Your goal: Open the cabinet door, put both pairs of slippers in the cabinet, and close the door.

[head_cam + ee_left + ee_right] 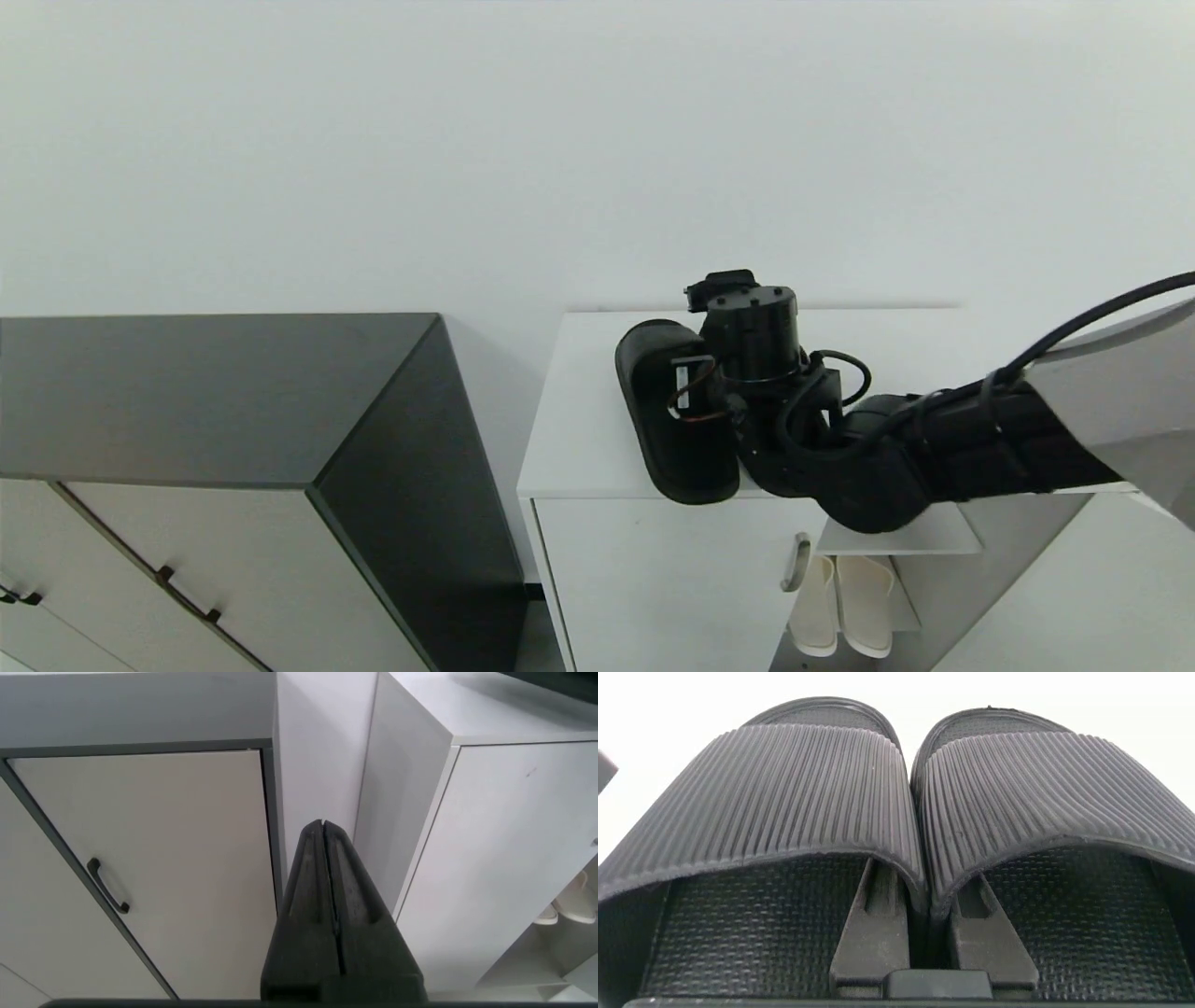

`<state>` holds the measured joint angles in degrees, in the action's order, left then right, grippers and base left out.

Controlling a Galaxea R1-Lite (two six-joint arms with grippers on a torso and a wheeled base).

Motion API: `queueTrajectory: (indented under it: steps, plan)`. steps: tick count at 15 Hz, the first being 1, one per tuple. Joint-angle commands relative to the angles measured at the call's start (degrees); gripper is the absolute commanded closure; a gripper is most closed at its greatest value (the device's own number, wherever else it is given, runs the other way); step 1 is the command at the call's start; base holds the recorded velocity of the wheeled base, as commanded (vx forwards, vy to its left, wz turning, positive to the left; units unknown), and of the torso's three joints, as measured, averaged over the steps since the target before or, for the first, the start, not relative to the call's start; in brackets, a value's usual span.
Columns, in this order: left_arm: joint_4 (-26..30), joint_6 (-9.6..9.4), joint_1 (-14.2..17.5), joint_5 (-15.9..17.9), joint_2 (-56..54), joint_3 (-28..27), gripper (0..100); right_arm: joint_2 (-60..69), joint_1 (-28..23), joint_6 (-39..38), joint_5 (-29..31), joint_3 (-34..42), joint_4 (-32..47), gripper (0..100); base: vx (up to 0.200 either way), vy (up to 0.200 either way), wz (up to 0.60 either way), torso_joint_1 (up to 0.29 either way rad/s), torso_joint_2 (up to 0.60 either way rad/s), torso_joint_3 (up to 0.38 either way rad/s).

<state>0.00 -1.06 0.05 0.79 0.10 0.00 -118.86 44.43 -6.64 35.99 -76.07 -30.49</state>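
Left claw (323, 835) hangs closed tight and empty before the gap between dark cabinet (215, 392) and white cabinet (579, 411). On the white cabinet's top, the right claw (923, 873) pinches the black slippers (667, 429) together, a finger under each strap. White slippers (845, 607) sit inside below.

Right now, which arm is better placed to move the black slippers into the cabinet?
Right. The right gripper has a finger under each strap of the black slippers on the white cabinet top, pinching the pair. The left gripper hangs shut and empty, low beside the cabinet.
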Motion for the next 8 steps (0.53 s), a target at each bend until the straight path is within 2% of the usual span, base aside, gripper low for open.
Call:
queueTrajectory:
  steps: [1, 2, 8]
  plan:
    - [0.0, 0.01, 0.0, 0.0, 0.0, 0.0, 100, 10.8, 3.6, 0.0, -3.1, 10.0, 0.2, 100, 0.0, 0.0, 0.0, 0.0, 0.0, 0.0]
    - [0.0, 0.01, 0.0, 0.0, 0.0, 0.0, 100, 14.4, 5.8, -0.3, -3.3, 15.3, 0.0, 100, 0.0, 0.0, 0.0, 0.0, 0.0, 0.0]
    - [0.0, 0.01, 0.0, 0.0, 0.0, 0.0, 100, 15.5, 7.2, -0.5, -2.8, 16.0, 0.1, 100, 0.0, 0.0, 0.0, 0.0, 0.0, 0.0]
